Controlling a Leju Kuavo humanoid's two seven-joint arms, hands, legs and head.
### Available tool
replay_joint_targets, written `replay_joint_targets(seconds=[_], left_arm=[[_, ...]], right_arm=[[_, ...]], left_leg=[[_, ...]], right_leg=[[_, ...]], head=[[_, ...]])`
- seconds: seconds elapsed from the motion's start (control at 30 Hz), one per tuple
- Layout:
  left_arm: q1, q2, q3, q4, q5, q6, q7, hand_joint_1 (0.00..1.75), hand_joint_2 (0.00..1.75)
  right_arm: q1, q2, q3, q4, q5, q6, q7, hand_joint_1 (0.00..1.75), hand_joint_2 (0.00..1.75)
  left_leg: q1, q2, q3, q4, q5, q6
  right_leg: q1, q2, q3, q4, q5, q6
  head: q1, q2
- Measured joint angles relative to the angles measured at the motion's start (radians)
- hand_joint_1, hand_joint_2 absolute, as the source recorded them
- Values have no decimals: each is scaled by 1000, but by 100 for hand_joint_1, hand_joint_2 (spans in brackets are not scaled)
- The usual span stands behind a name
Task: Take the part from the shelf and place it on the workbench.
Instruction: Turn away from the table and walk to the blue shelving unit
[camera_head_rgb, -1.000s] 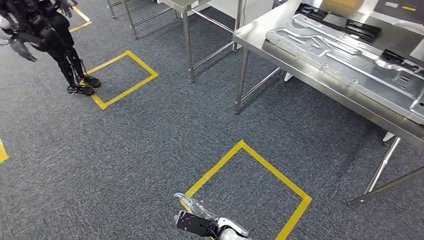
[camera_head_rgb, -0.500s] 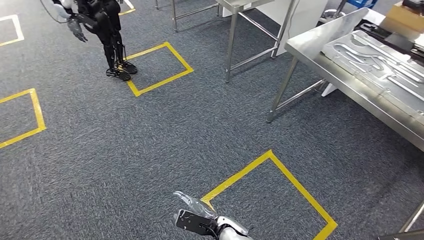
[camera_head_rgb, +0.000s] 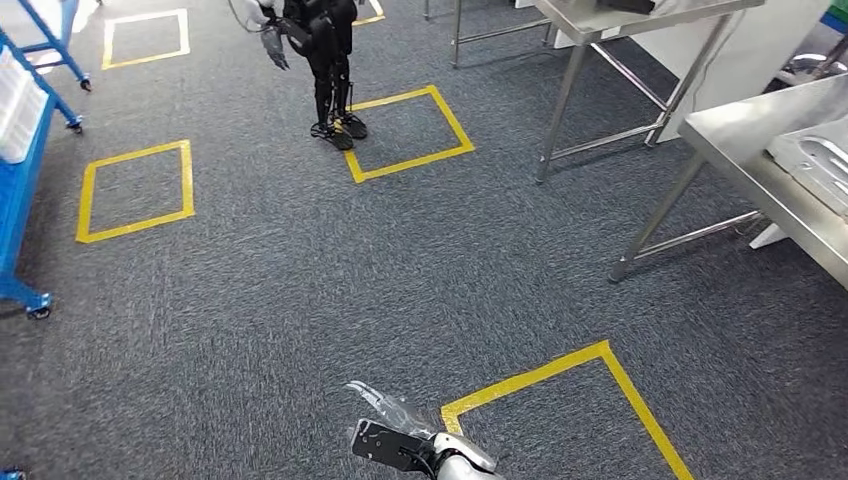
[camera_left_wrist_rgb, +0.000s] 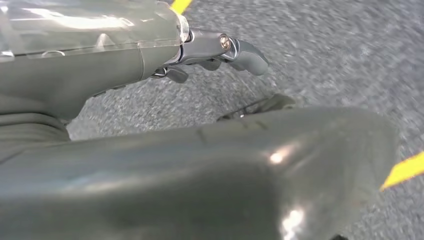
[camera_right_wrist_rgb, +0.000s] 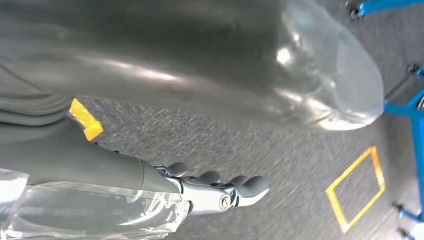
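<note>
The blue shelf stands at the left edge of the head view with a white item on it; no part is plainly seen there. The steel workbench is at the right edge and carries a pressed metal panel. My left hand hangs over the grey carpet, fingers loosely extended, holding nothing. My right hand hangs the same way, with blue shelf legs beyond it. A plastic-wrapped hand of mine shows at the bottom of the head view; which arm it belongs to I cannot tell.
A black humanoid robot stands at the top by a yellow floor square. More yellow tape squares mark the carpet; one lies just ahead on the right. A second steel table stands at the back.
The camera has turned left: the workbench has slid to the right edge, the black robot has shifted right, and the blue shelf has come into view. My hands hang as before.
</note>
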Motion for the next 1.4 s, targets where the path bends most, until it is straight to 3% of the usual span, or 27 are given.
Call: replay_joint_targets(seconds=[0.07,0.13,0.2,0.27,0.33,0.4,0.47,0.5,0.53,0.57,0.63,0.7,0.77,0.8,0.87,0.93,1.0,1.03,1.1,1.17,1.23,1.3,1.33,1.4], left_arm=[[2,2,0,0,0,1,1,0,0],[1,5,0,0,1,2,2,0,0],[0,6,1,0,1,3,2,0,0],[2,6,1,0,1,4,2,0,0],[4,7,1,0,1,5,2,0,0],[2,7,1,0,1,6,2,0,0],[1,7,2,0,1,7,2,0,0],[2,7,2,0,1,8,2,0,0],[3,7,3,0,1,9,2,0,0],[3,7,4,0,1,9,2,0,0],[3,7,5,0,1,10,2,0,0],[3,7,6,0,1,10,2,0,0],[5,7,6,0,1,11,3,0,0],[7,8,7,0,1,11,3,0,0],[8,8,7,0,1,11,5,0,0],[5,8,7,0,0,13,8,0,0],[5,7,8,0,0,14,9,0,0],[6,7,8,0,0,14,9,0,0],[8,7,8,0,0,15,10,0,0],[5,8,8,0,0,16,10,0,0],[3,8,9,0,0,16,9,0,0],[6,9,10,0,0,16,9,0,0],[6,9,11,0,1,16,9,0,0],[4,9,14,0,1,16,8,0,0]], right_arm=[[0,0,0,0,0,0,0,0,0],[-1,0,0,0,0,0,-1,0,0],[-1,0,0,0,0,-1,-2,0,0],[-2,1,0,0,0,-1,-3,0,0],[-2,2,0,-1,0,-1,-4,0,0],[-1,-1,0,-1,0,-2,-5,0,0],[2,-3,0,1,0,-2,-5,0,0],[3,-4,0,2,0,-2,-5,0,0],[3,-4,0,2,0,-2,-5,0,0],[4,-5,0,2,-1,-2,-5,0,0],[4,-5,0,3,-1,-2,-5,0,0],[5,-5,0,3,-1,-2,-6,0,0],[5,-4,0,3,-1,-2,-6,0,0],[5,-2,0,3,-1,-2,-7,0,0],[5,0,0,3,-2,-1,-10,0,0],[6,0,0,5,-4,-1,-17,0,0],[6,-1,0,8,-5,-1,-25,0,0],[6,-1,0,10,-6,-1,-28,0,0],[5,-1,0,13,-6,-1,-32,0,0],[5,-1,0,14,-6,-1,-33,0,0],[5,-2,0,14,-6,0,-35,0,0],[3,-1,0,15,-6,0,-36,0,0],[2,0,0,15,-6,1,-38,0,0],[1,-2,0,16,-5,1,-40,0,0]], left_leg=[[5,16,48,-92,58,-7],[1,54,113,-213,102,1],[-4,71,134,-254,109,16],[-4,51,133,-255,111,27],[0,31,135,-261,115,37],[2,11,135,-264,118,46],[2,-14,133,-263,118,49],[2,-29,133,-263,118,48],[2,-43,133,-262,118,47],[3,-58,133,-260,118,44],[5,-86,130,-252,116,34],[5,-105,124,-248,116,19],[8,-119,118,-251,121,3],[10,-113,116,-250,119,-2],[8,-68,93,-201,88,-7],[5,-16,36,-72,19,-8],[4,-2,-9,34,-22,-7],[4,1,-4,34,-15,-5],[-2,20,62,-74,38,7],[-16,64,134,-201,76,25],[-27,79,153,-242,81,37],[-24,54,152,-250,88,43],[-21,43,155,-256,93,46],[-13,21,159,-266,102,54]], right_leg=[[-3,-29,3,8,-10,6],[-1,-53,6,19,-24,17],[4,-71,8,26,-33,28],[2,-80,12,27,-39,37],[-4,-46,1,59,-66,48],[-11,9,-49,168,-126,55],[-14,28,-117,296,-173,59],[-16,30,-133,320,-169,60],[-19,31,-131,306,-146,61],[-23,37,-110,252,-109,61],[-29,76,-52,120,-46,61],[-30,103,-28,61,-27,56],[-24,91,-29,60,-24,44],[-23,81,-28,58,-21,36],[-22,56,-25,51,-17,20],[-15,26,-26,49,-18,10],[-7,-5,-27,49,-20,6],[-3,-20,-27,49,-21,4],[3,-47,-24,49,-23,3],[9,-70,-20,50,-27,8],[11,-89,-17,51,-30,15],[9,-99,-14,52,-33,24],[6,-81,-16,61,-42,30],[-1,-17,-48,135,-88,42]], head=[[0,0],[0,0],[0,0],[1,0],[1,0],[1,0],[1,0],[1,0],[1,0],[1,0],[1,0],[1,0],[1,0],[1,0],[0,0],[0,0],[0,0],[0,0],[0,0],[0,0],[0,0],[0,0],[0,0],[1,0]])
